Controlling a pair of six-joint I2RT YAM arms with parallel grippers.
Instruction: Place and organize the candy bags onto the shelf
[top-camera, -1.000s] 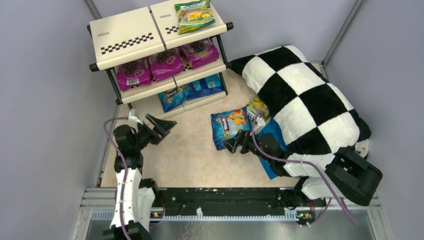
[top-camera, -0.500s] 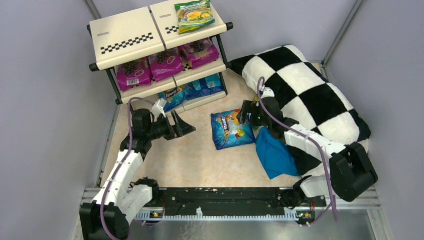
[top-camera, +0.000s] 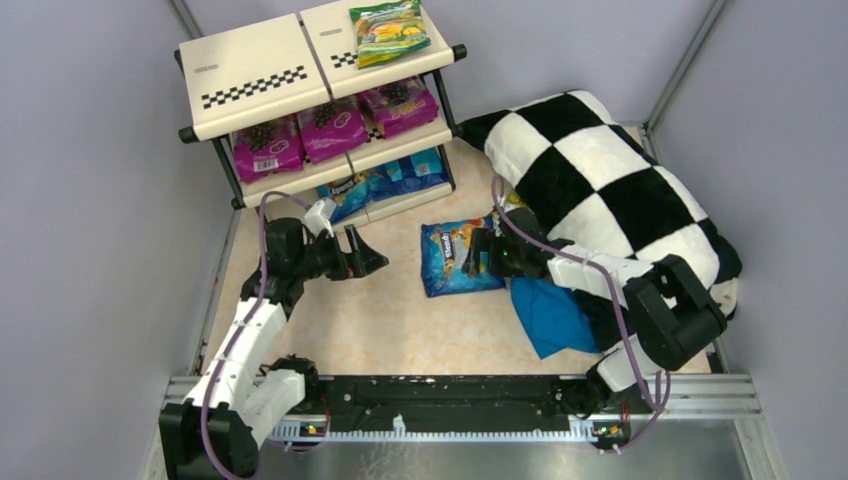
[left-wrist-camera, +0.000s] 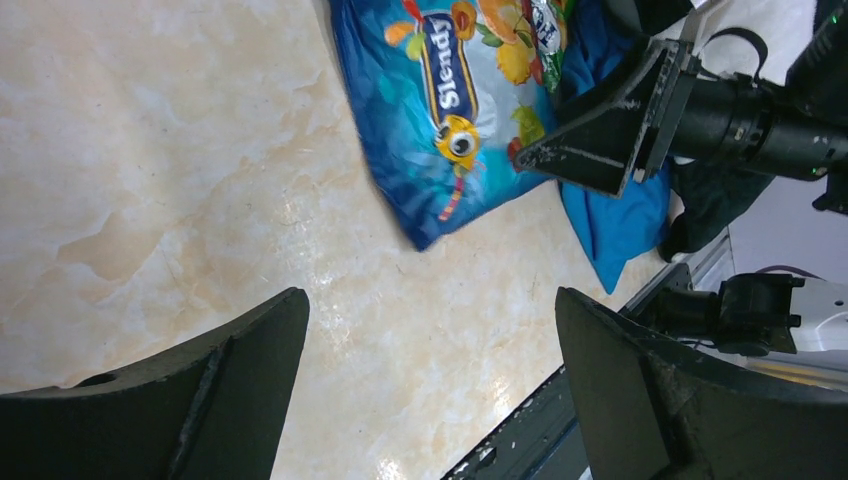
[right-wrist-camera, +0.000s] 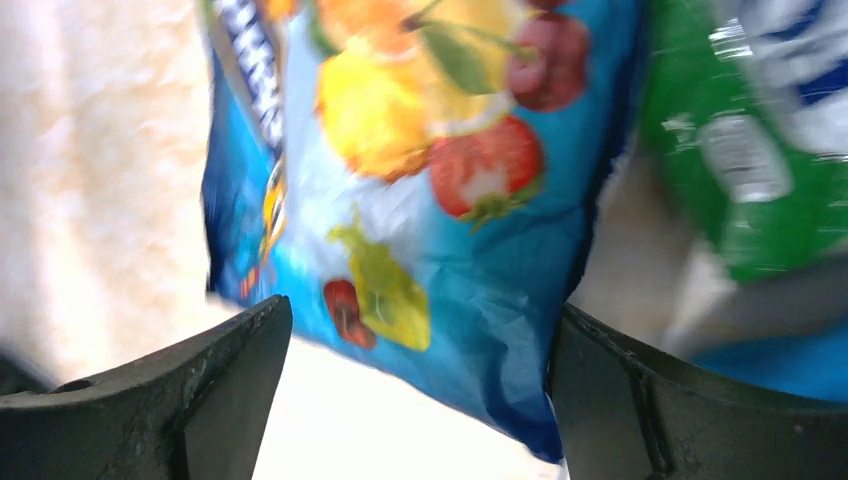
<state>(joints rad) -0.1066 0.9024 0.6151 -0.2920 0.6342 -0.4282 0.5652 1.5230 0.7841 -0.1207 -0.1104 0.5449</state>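
Observation:
A blue candy bag (top-camera: 458, 257) with fruit pictures lies on the floor; it also shows in the left wrist view (left-wrist-camera: 450, 110) and the right wrist view (right-wrist-camera: 420, 210). My right gripper (top-camera: 478, 255) is open, its jaws on either side of the bag's right edge. A green bag (right-wrist-camera: 760, 130) lies just beyond, partly under the pillow. My left gripper (top-camera: 368, 262) is open and empty, left of the blue bag. The shelf (top-camera: 255, 75) holds a green-yellow bag (top-camera: 388, 30) on top, three magenta bags (top-camera: 330, 128) on the middle tier and blue bags (top-camera: 385, 182) on the bottom tier.
A black-and-white checkered pillow (top-camera: 610, 190) fills the right side. A plain blue cloth (top-camera: 548, 312) lies under its near edge. Grey walls close in left and right. The black base rail (top-camera: 450, 400) runs along the near edge.
My right gripper has swung from the pillow's edge down and left onto the blue bag's right side. My left gripper moved right toward the bag, then held still.

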